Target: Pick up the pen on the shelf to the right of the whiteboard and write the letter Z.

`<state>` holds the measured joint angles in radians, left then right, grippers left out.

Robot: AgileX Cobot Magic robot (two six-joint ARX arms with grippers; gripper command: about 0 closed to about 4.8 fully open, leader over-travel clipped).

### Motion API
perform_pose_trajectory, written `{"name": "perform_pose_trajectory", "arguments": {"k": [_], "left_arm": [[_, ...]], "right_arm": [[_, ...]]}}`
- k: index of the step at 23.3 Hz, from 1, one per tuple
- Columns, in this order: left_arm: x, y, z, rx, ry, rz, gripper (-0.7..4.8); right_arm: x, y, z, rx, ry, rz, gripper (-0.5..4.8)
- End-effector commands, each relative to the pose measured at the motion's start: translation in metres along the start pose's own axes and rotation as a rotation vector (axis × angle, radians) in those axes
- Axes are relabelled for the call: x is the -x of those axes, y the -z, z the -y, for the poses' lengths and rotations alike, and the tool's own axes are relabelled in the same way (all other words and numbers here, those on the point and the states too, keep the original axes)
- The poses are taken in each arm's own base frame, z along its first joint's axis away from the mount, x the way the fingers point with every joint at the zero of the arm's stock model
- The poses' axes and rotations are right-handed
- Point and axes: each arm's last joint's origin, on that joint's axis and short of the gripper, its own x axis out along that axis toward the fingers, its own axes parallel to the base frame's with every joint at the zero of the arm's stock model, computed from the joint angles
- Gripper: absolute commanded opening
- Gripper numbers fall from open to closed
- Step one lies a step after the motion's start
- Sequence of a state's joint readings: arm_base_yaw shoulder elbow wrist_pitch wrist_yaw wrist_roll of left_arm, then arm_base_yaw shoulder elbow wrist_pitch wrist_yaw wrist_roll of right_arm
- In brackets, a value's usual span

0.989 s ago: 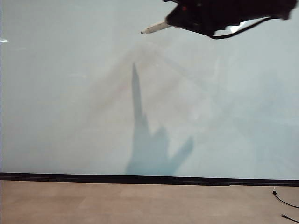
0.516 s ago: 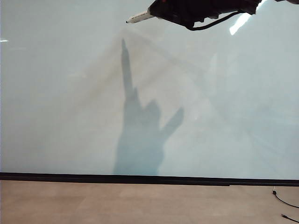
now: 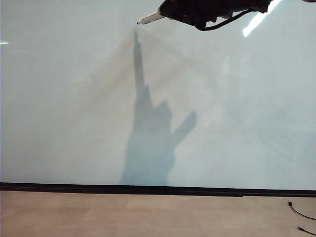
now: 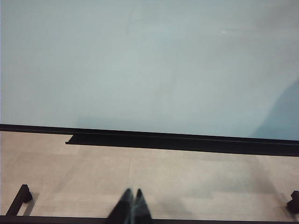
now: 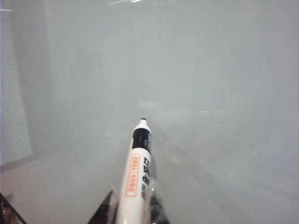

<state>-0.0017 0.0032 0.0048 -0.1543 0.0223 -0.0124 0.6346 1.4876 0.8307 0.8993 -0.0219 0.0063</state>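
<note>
The whiteboard (image 3: pixel 74 98) fills the exterior view, pale and glossy, with no letter Z showing on it. My right gripper (image 3: pixel 167 12) reaches in at the top, shut on the pen (image 3: pixel 150 18), a white marker whose dark tip points left. The pen's shadow tip lies just under that tip. In the right wrist view the pen (image 5: pixel 138 172) sticks out from between the right gripper's (image 5: pixel 134 198) black fingers towards the whiteboard (image 5: pixel 210 93). My left gripper (image 4: pixel 132 192) is shut and empty, low over the tan floor, facing the whiteboard (image 4: pixel 149 60).
A black ledge (image 4: pixel 163 140) runs along the board's lower edge, with the tan floor (image 3: pixel 148 215) below it. A thin black cable (image 3: pixel 301 215) lies on the floor at the right. Black frame feet (image 4: pixel 18 198) stand near my left gripper.
My right gripper has carried the pen up and to the left. The pen's shadow has climbed the board until its tip nearly meets the pen tip. The left gripper has not moved.
</note>
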Motion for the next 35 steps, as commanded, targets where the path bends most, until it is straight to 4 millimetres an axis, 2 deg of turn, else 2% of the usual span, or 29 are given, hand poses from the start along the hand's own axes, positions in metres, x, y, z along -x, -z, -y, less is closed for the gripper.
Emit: {"name": "perform_pose_trajectory", "arguments": {"k": [1, 12, 35], "left_arm": [[0.000, -0.001, 0.000, -0.005, 0.000, 0.007, -0.05], [0.000, -0.001, 0.000, -0.005, 0.001, 0.007, -0.05], [0.000, -0.001, 0.000, -0.005, 0.001, 0.007, -0.04]], "right_arm": [[-0.001, -0.003, 0.001, 0.002, 0.004, 0.003, -0.05], [-0.001, -0.001, 0.013, 0.009, 0.013, -0.002, -0.05], [0.001, -0.006, 0.015, 0.011, 0.091, -0.001, -0.05]]}}
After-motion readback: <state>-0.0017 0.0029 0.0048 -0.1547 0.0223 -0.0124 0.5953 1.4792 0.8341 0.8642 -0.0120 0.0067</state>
